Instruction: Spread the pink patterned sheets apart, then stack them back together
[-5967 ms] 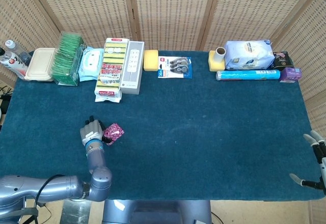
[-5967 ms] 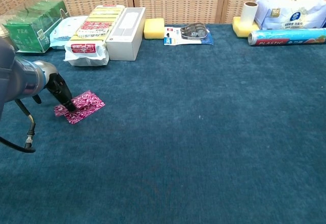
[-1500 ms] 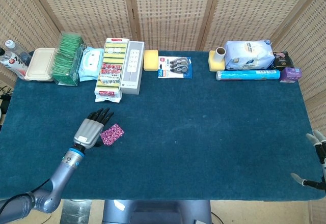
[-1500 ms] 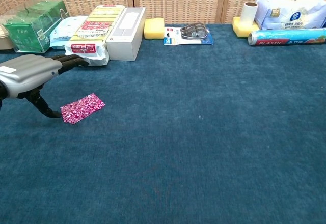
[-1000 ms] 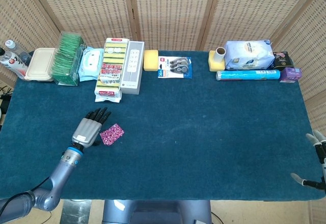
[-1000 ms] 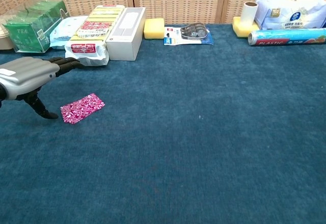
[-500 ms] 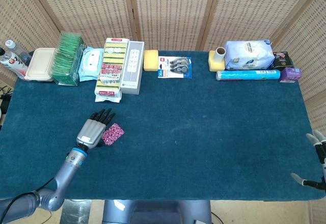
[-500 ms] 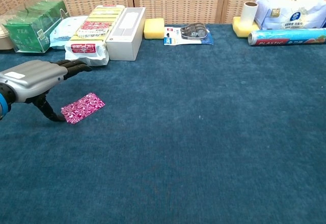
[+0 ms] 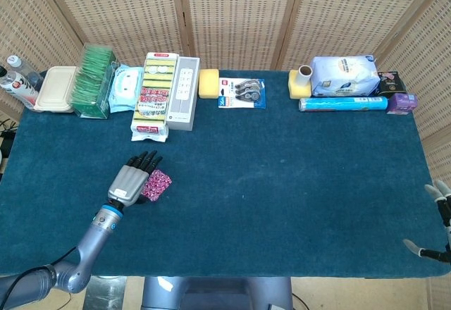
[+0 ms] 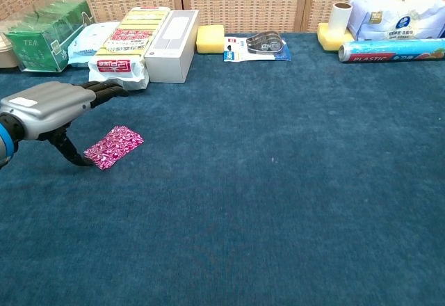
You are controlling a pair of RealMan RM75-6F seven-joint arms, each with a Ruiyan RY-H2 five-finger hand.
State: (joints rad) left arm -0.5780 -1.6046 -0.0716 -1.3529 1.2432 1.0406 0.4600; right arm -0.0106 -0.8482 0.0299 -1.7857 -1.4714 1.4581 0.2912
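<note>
**K:** Since half a second back the left hand (image 10: 52, 108) has crept slightly right; its thumb now sits at the near-left corner of the pink sheets (image 10: 114, 147). Stack hasn't budged, lying flat on the blue cloth (image 9: 282, 162), front-left area.

**M:** Hand state?

**K:** Fingers stretched out flat above the stack, thumb down beside it, holding nothing. Whether the thumb touches the paper, can't tell. Right hand (image 9: 438, 218) sits idle at the far right edge, fingers apart, empty.

**M:** Handling?

**K:** My read: thin, light, floppy sheets, slick against each other, while the cloth nap grips the bottom one. Pinching an edge is hard on fabric. Better to press a fingertip on the top sheet's face and slide it sideways. Light pressure, or the whole pile drags.
</note>
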